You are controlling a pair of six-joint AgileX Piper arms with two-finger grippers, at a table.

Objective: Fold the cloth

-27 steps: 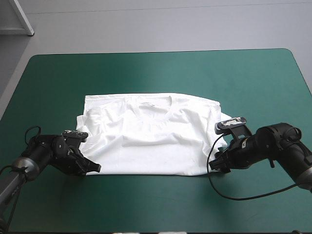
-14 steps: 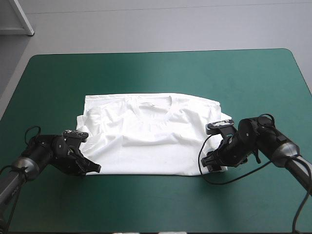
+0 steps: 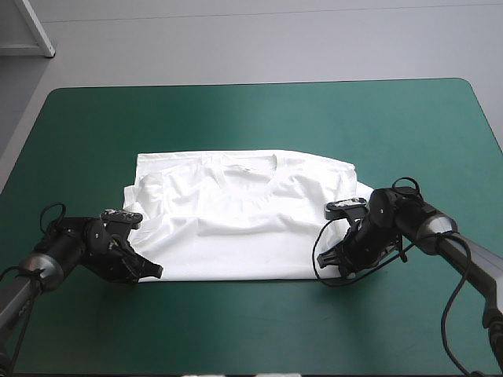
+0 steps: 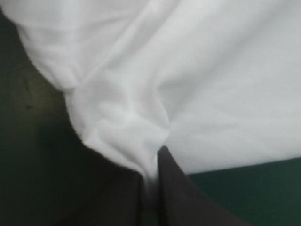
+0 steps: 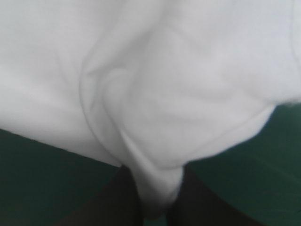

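The white T-shirt (image 3: 240, 224) lies spread on the teal-green cover, collar toward the far edge, sleeves folded in. My left gripper (image 3: 151, 271) is at its near left corner, shut on the T-shirt; in the left wrist view the T-shirt (image 4: 155, 84) bunches into a fold pinched between the black fingers (image 4: 178, 197). My right gripper (image 3: 324, 263) is at the near right corner, shut on the T-shirt; in the right wrist view a tongue of the T-shirt (image 5: 155, 113) runs down between the fingers (image 5: 197, 202).
Bare teal-green cover (image 3: 251, 118) surrounds the T-shirt on all sides, with a wide strip along the near edge. A white frame corner (image 3: 31, 31) stands beyond the table's far left corner.
My right gripper moved left onto the T-shirt's near right corner and went from open to shut on the fabric. The left gripper stayed where it was, gripping its corner.
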